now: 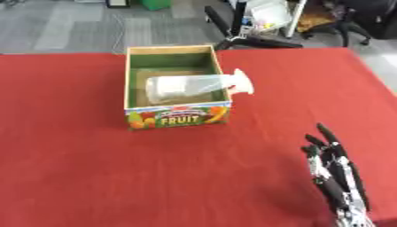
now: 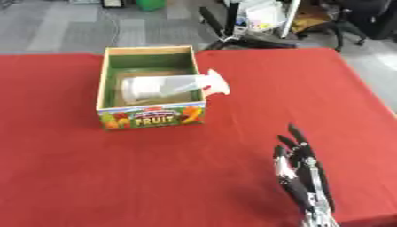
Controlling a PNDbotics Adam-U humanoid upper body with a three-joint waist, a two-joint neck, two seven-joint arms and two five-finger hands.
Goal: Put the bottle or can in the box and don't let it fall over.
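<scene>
A clear bottle is seen tipped sideways in the fruit box, cap over the right wall, well up-left of the right hand, whose fingers are held straight and empty.

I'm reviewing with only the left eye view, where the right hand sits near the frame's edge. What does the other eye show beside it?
Observer: In the right eye view the right hand, fingers straight, has only red tablecloth to its right.
Operator: Does the bottle look upright from that eye?
Observer: No. The clear bottle lies on its side in the fruit box, with its white end sticking out over the right wall.
</scene>
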